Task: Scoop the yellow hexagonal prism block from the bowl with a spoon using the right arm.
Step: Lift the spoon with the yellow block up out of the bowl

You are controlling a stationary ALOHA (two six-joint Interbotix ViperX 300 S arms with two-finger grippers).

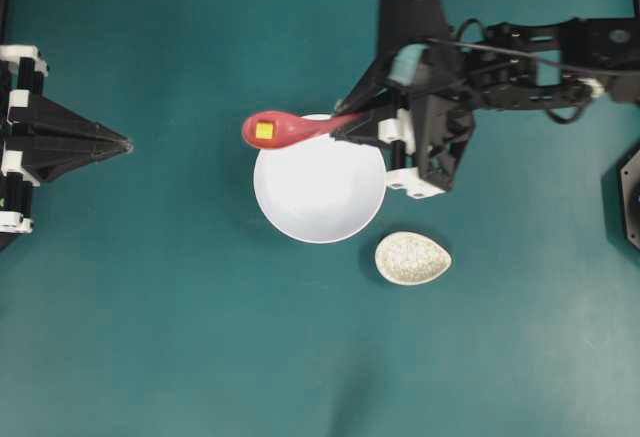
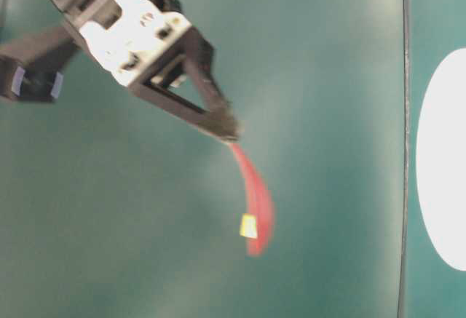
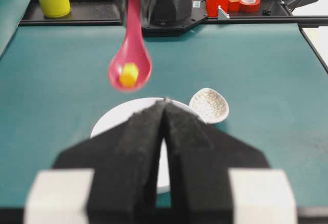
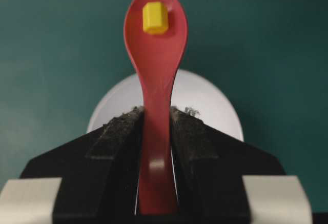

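I see the right gripper (image 4: 155, 119) clamped on the spoon (image 4: 155, 75) handle. The yellow block (image 4: 155, 18) sits in the scoop out past its fingertips, the white bowl (image 1: 320, 192) below them. Left gripper (image 3: 165, 112) is closed, empty.

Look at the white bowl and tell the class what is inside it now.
Nothing visible: the bowl shows only bare white. The yellow block rides in the pink spoon's scoop, held above the rim. The spoon and right arm cover part of the bowl's top edge.
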